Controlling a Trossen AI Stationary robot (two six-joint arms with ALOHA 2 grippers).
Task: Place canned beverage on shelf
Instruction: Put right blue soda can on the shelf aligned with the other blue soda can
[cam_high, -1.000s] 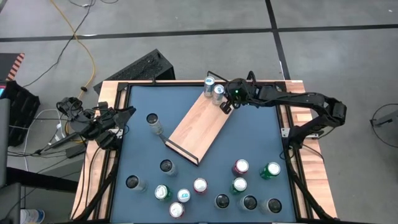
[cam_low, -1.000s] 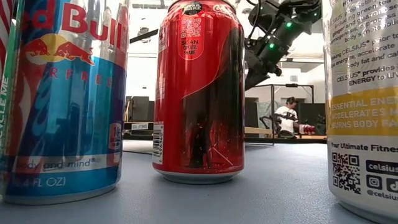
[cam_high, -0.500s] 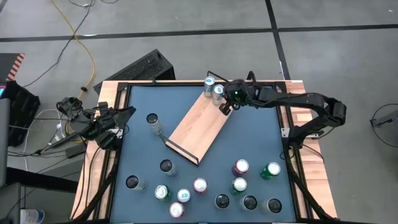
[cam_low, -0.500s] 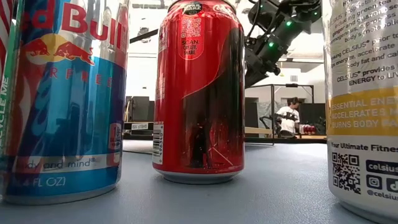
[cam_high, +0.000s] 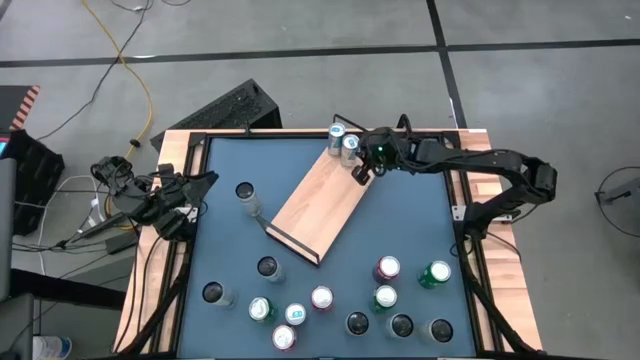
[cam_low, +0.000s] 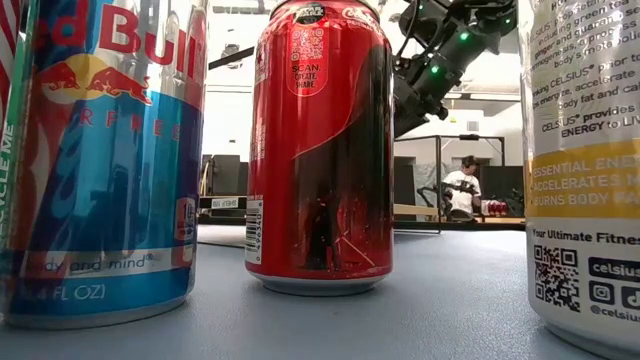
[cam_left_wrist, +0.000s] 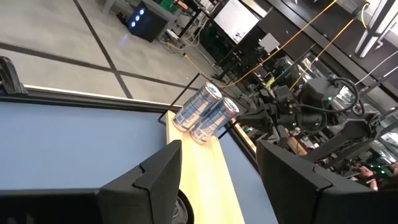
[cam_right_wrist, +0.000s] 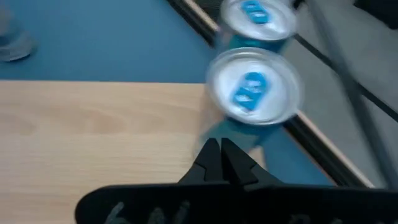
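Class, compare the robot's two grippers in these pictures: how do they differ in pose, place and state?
1. The right gripper reaches over the far end of the shelf, beside two blue-tabbed cans; the left gripper waits at the table's left edge.
2. The right gripper's fingers are pressed shut; the left gripper's fingers stand apart.

Shared: both are dark, two-fingered, and hold nothing.

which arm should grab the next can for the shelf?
Probably the right. Its gripper, shut and empty, hangs above the shelf beside the two cans already standing there, with loose cans like the green one on its side. The left gripper is parked at the table's left edge.
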